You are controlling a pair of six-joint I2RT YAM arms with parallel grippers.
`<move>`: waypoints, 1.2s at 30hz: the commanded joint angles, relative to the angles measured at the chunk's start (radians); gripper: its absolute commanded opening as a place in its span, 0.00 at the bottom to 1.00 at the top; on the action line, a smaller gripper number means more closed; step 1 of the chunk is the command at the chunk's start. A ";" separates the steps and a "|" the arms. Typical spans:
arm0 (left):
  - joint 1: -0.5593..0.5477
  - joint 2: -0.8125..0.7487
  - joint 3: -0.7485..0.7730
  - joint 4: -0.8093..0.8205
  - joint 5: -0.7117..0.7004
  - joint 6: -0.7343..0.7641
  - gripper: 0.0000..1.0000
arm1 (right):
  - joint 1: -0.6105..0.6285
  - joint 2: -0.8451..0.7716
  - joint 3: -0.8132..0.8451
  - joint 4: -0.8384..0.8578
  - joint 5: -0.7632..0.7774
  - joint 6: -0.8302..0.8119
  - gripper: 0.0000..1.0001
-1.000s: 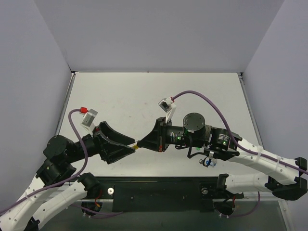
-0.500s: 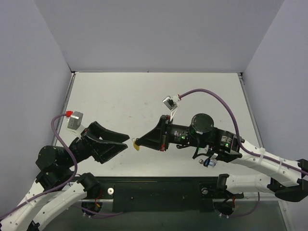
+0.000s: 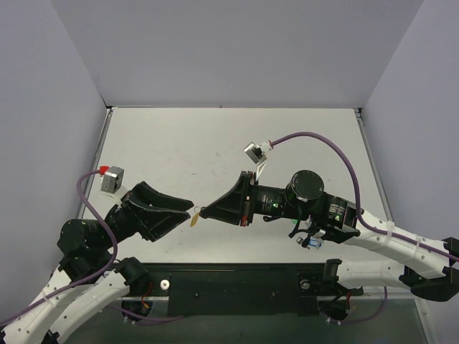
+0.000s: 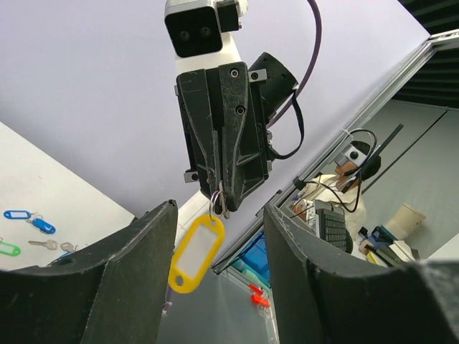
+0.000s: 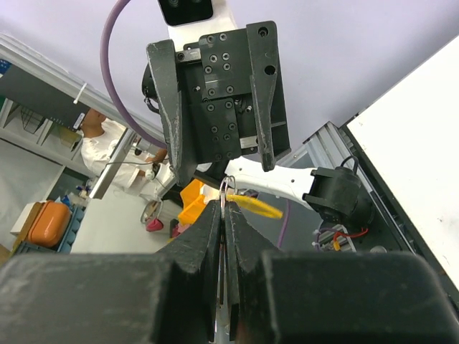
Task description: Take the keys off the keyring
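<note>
My right gripper (image 3: 205, 212) is shut on a key on the thin silver keyring (image 5: 226, 185), held above the table. The ring sticks out just past the closed fingertips (image 5: 215, 215). The yellow-capped key's yellow tag (image 4: 195, 244) hangs loose from the ring (image 4: 219, 204); it also shows in the top view (image 3: 194, 219) and in the right wrist view (image 5: 252, 206). My left gripper (image 3: 189, 209) is open and empty, facing the right gripper. In the left wrist view its fingers (image 4: 136, 272) stand on either side of the tag without touching it.
Blue-tagged keys (image 4: 41, 226), a green-tagged one (image 4: 7, 249) and a bare silver key (image 4: 43, 244) lie on the white table. Blue tags also show under the right arm (image 3: 310, 242). Grey walls enclose the table on three sides.
My left gripper has closed a little and drawn back to the left, away from the yellow tag. The tag now hangs free from my right gripper, which moved slightly.
</note>
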 commanded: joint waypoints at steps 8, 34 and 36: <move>-0.004 0.016 -0.024 0.134 0.023 -0.043 0.54 | 0.003 -0.016 -0.007 0.114 -0.028 0.013 0.00; -0.003 0.054 -0.004 0.108 0.040 -0.026 0.01 | 0.003 0.015 0.002 0.109 -0.032 0.017 0.00; -0.003 0.057 0.016 0.083 0.040 -0.014 0.00 | 0.005 0.021 0.005 0.073 -0.021 0.008 0.00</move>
